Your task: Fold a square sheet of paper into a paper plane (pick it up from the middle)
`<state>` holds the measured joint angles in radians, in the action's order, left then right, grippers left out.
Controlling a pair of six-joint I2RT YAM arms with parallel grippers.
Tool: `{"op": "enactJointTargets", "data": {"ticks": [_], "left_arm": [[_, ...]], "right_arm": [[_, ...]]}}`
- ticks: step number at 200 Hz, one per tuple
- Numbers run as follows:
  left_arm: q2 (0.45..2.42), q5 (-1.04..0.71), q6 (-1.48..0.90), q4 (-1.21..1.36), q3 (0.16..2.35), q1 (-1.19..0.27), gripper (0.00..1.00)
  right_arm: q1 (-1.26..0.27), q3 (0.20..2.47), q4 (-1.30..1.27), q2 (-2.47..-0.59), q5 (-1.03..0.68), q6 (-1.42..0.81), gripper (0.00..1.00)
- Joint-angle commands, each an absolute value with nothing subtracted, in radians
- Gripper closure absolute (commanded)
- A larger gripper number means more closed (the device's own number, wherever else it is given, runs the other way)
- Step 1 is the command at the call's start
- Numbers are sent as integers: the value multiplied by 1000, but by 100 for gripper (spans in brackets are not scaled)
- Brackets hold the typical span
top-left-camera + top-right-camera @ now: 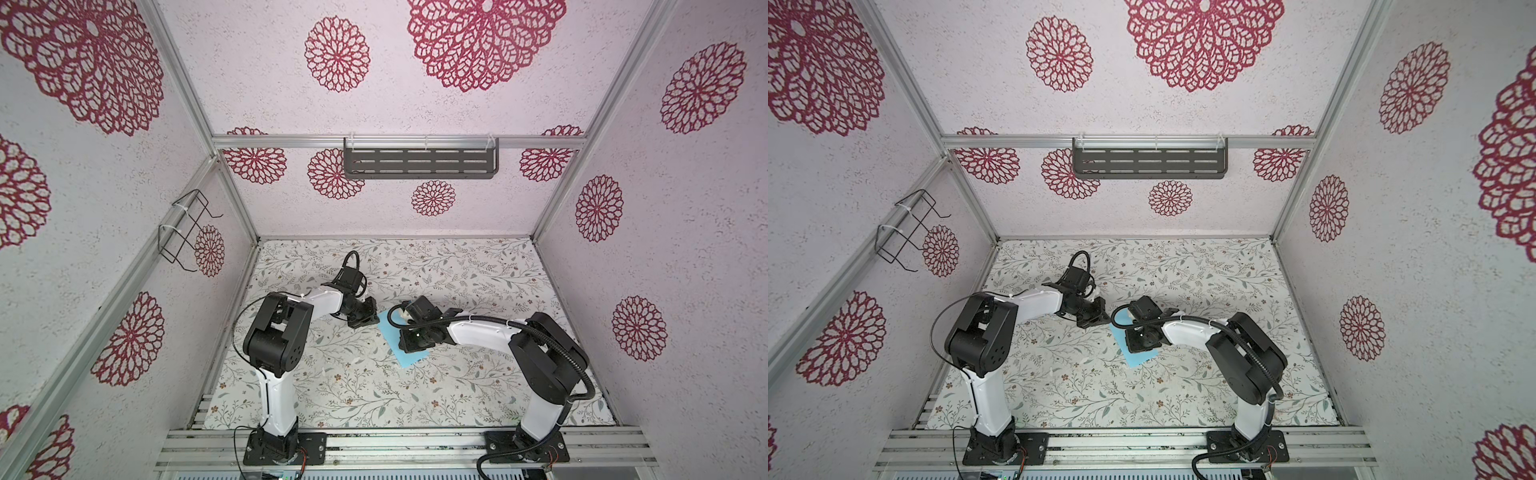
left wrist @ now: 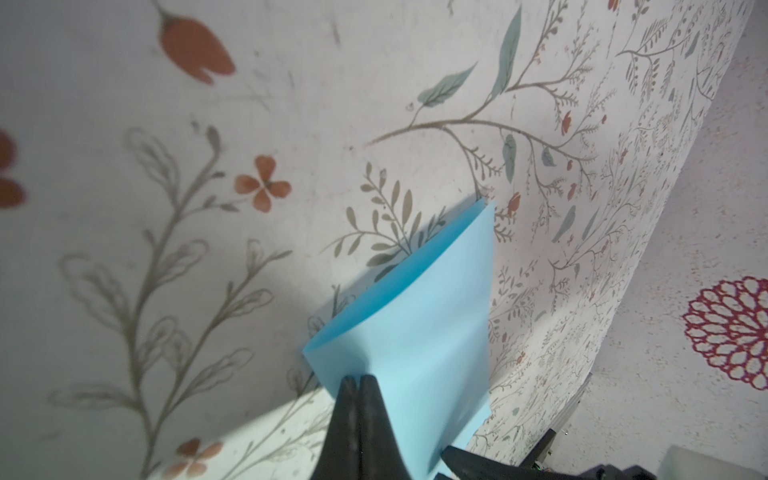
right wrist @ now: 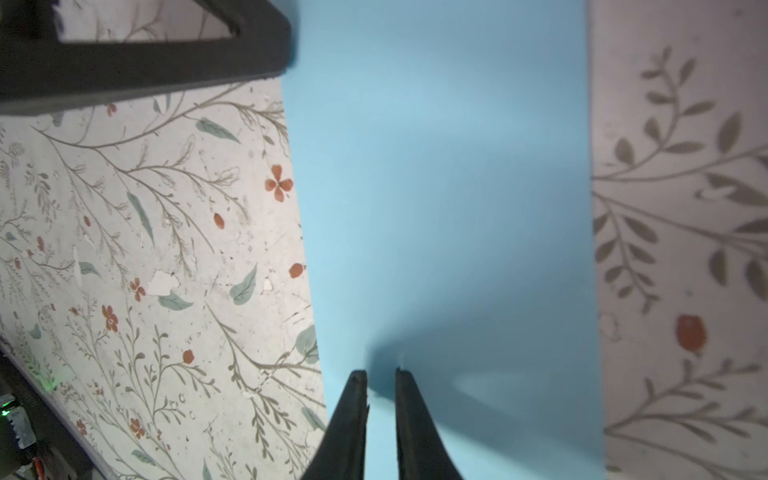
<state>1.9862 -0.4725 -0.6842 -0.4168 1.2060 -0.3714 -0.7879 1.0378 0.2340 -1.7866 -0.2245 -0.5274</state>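
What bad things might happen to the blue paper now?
The left gripper pinches only one edge of the square sheet of paper, so a pull might tear or crumple it. Its upper layer bulges, so the fold may spring open. The right gripper, slightly open at the sheet, could drag it askew.

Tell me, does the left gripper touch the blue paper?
Touching. The left wrist view shows the left gripper shut on the lifted edge of the paper.

Table with a pale top printed with leafy sprigs and small red flowers, light-blue sheet of paper near its middle, doubled over with one layer bowed up, small white flecks scattered nearby.
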Motion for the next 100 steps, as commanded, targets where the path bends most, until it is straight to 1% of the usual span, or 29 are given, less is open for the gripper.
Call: {"op": "enactJointTargets", "data": {"ticks": [1,100], "left_arm": [[2011,-428,-642,-460,1227,-366,97],[2074,-251,-555,-599,1343,-356,97]], "right_arm": [[-784,1029,259,-1785,-247,-550,81],[-784,967,269,-1770,-248,-570,81]]}}
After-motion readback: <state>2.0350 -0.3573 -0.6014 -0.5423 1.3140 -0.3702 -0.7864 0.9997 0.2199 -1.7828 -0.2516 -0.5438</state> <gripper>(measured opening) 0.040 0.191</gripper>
